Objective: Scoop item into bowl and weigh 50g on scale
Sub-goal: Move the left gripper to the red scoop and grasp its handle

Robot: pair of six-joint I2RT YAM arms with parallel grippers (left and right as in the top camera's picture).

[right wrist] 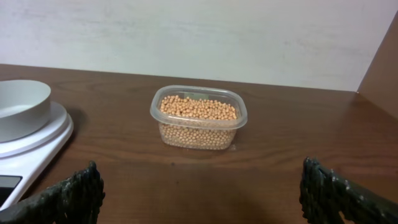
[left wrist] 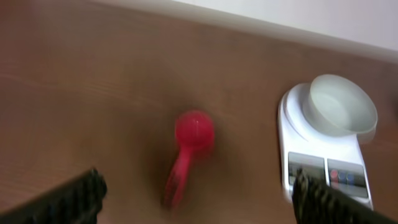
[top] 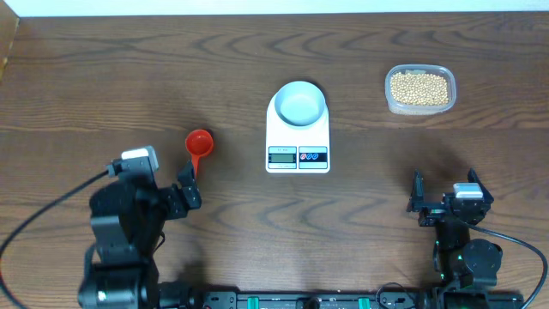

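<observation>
While both arms sit at the near edge of the table, you have the left gripper (top: 189,187) with its jaws spread wide and nothing between them, and the right gripper (top: 446,202) just as wide and just as bare. Take the scale (top: 298,137) as the centre of the dial: its long axis runs 12 to 6, with the display and two buttons at the 6 o'clock end facing you. The bowl (top: 299,104) stands upright on the 12 o'clock end, with nothing in it. The beans (top: 419,87) lie at about 2 o'clock, well apart from the scale, filling a clear plastic tub (top: 391,101) whose long axis runs 9 to 3. The red scoop (top: 199,146) lies at 9 o'clock with its cup up, its axis close to 12 to 6. Its cup is at the far end, and its handle points back toward 6, ending just beside the left fingers (top: 185,174). The table (top: 103,77) is dark brown wood grain, and a pale wall (right wrist: 199,31) rises behind its far edge.
</observation>
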